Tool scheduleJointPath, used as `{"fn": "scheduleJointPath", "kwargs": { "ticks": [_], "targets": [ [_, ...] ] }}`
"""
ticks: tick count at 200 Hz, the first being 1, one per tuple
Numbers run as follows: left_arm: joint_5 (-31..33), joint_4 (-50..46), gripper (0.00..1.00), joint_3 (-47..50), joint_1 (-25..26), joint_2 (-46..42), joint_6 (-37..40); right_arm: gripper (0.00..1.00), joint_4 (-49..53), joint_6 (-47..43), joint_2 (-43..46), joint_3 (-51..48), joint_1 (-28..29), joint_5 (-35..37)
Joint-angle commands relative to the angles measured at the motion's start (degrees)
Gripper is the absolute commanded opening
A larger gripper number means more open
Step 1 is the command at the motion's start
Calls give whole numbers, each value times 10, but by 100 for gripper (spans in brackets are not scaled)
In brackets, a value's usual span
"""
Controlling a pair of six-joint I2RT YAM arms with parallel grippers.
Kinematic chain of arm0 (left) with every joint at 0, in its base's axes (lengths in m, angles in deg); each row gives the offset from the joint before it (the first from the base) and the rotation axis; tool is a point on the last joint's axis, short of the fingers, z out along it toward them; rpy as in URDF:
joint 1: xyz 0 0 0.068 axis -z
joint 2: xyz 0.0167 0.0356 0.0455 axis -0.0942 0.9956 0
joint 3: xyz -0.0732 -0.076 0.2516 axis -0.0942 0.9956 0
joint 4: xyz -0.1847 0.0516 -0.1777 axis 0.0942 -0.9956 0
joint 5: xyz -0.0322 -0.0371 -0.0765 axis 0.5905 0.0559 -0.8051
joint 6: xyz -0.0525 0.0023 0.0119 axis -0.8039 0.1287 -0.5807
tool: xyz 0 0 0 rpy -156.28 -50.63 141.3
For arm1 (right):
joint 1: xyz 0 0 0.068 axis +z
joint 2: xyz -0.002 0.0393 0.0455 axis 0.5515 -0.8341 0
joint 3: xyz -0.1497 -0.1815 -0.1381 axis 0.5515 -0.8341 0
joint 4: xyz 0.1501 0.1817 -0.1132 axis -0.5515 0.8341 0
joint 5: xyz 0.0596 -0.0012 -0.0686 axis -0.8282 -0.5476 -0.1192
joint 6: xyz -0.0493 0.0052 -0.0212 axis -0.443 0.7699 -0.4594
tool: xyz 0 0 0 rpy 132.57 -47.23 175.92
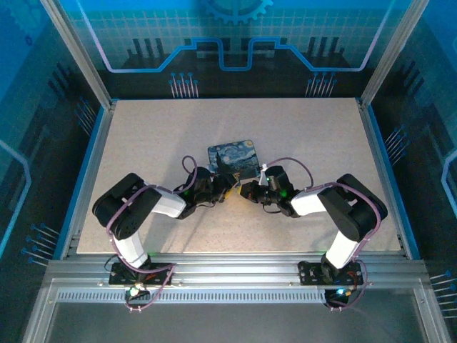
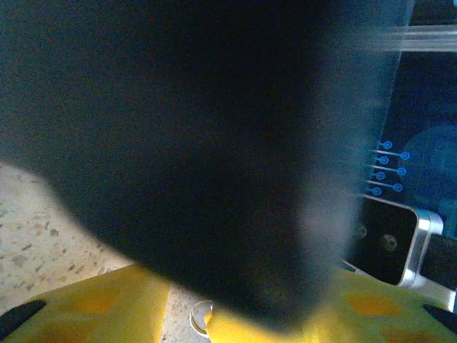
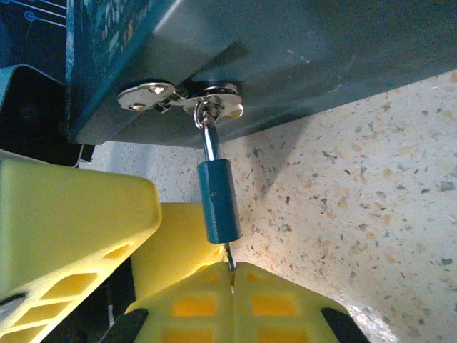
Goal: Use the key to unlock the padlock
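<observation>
As right wrist shows, right end effector [image 3: 232,275] pinches key [image 3: 229,256] | left end effector [image 2: 207,314] unclear

A robotics lab cell: the left arm [image 1: 136,207] and right arm [image 1: 350,211] bolted to an aluminium-profile rail [image 1: 235,266], a speckled surface [image 1: 143,143], and blue circuit-print panels [image 1: 235,36] all around.

Left wrist view: dark smear [image 2: 214,143] across most of the frame, out of focus, identity not determinable. At bottom, silvery ring [image 2: 201,319] half covered by the smear, lower part cut by the edge. Right wrist view: key [image 3: 229,257] mostly buried between closed yellow pads [image 3: 193,307], thin sliver exposed below padlock [image 3: 218,201]. Top and right edges crop tin [image 3: 285,57]. Overhead view: padlock and key too small to make out.
</observation>
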Motion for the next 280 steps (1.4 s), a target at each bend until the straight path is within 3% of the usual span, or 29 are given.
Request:
{"fn": "scheduleJointPath", "kwargs": {
  "ticks": [1,107,171,214,280],
  "targets": [
    [9,74,49,11,-1,16,-31,0,3,5,11,-3,11,1],
    [-4,117,46,-5,4,82,-58,0,0,21,15,6,10,3],
    [-2,118,23,-13,8,90,-57,0,-11,35,22,3,7,-1],
    [4,106,7,-12,9,73,-48,16,4,26,48,-17,-3,9],
    [7,21,2,-28,9,5,0,39,103,-71,143,-36,-42,24]
  ]
}}
